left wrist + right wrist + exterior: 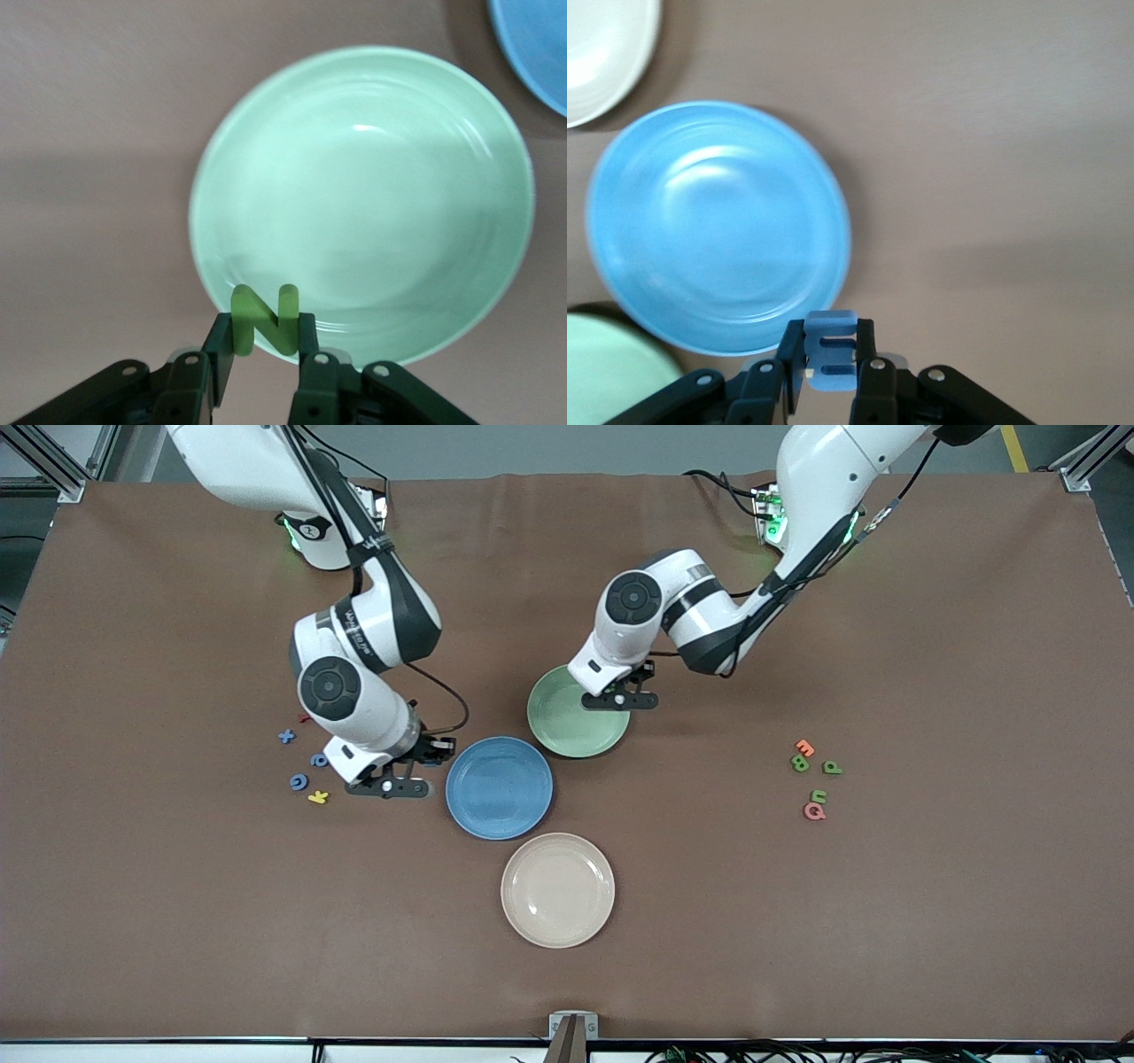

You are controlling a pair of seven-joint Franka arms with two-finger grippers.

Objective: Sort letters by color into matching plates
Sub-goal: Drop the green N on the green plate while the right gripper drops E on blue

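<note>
Carrying one letter each, both arms are at work. The left pincer [257, 363] is clamped on a green N [264, 319], upright between the jaws, over the rim of the pale green plate [567, 722]. The right pincer [831, 381] is clamped on a light blue letter [833, 352], possibly an E though the jaws hide part of it, just off the edge of the blue plate [499, 788] toward the right arm's end of the desk [886, 921].

Both plates look bare inside. Three blue letters [299, 782] lie on the desk beside the right pincer, with a yellow one [318, 797] among them. Three green letters [831, 767] sit in a small cluster toward the left arm's end, mixed with orange [804, 747] and pink [814, 811] pieces. A cream plate [557, 889] lies nearest the front camera.

These foam pieces should be very light, soft and a little springy; pinching across the flat faces or a straight stroke, as with the N, seems safest. A hard squeeze may make one cling to a jaw on release, and a high drop could bounce it out of the shallow plate.
</note>
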